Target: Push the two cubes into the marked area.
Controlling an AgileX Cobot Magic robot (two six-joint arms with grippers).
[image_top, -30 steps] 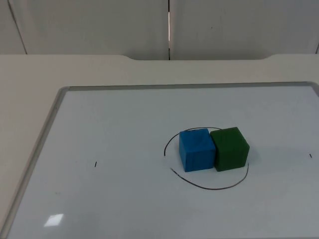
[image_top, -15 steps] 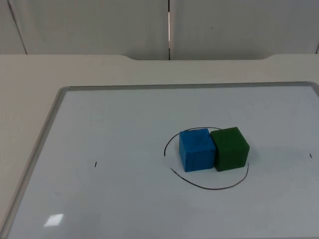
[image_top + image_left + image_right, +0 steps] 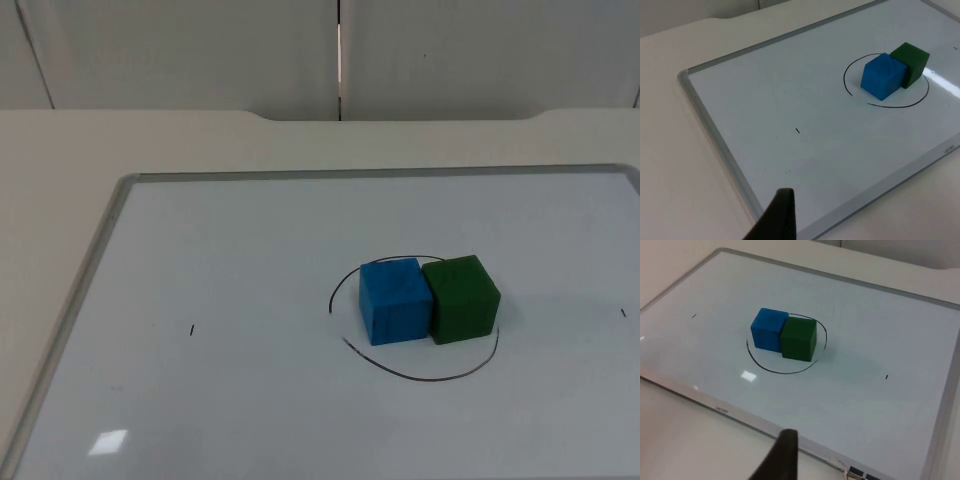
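Looks basically finished here. Spotting the blue cube (image 3: 396, 300) and the green cube (image 3: 461, 298) touching side by side inside the hand-drawn circle (image 3: 420, 379) on the whiteboard (image 3: 98, 252), blue toward the left arm's side, green hugging the line on the right arm's side. Worth double-checking that outer edge, since from the top view the green cube itself hides that stretch of line, but going by the right wrist view, reads as just inside. Makes sense as a layout too: shoving one in from each side ends with the pair jammed together in the middle, each stopping the other. Placing the left gripper (image 3: 780, 215) out past the whiteboard's frame over the bare table (image 3: 670, 150), well apart from the cubes and aimed across the board at them — same story for the right gripper (image 3: 782, 455), hanging off the board's edge on its own side. Can't tell whether either is open or closed. Probably parked out there to avoid bumping anything. Guessing at most a tiny nudge on green, if any.
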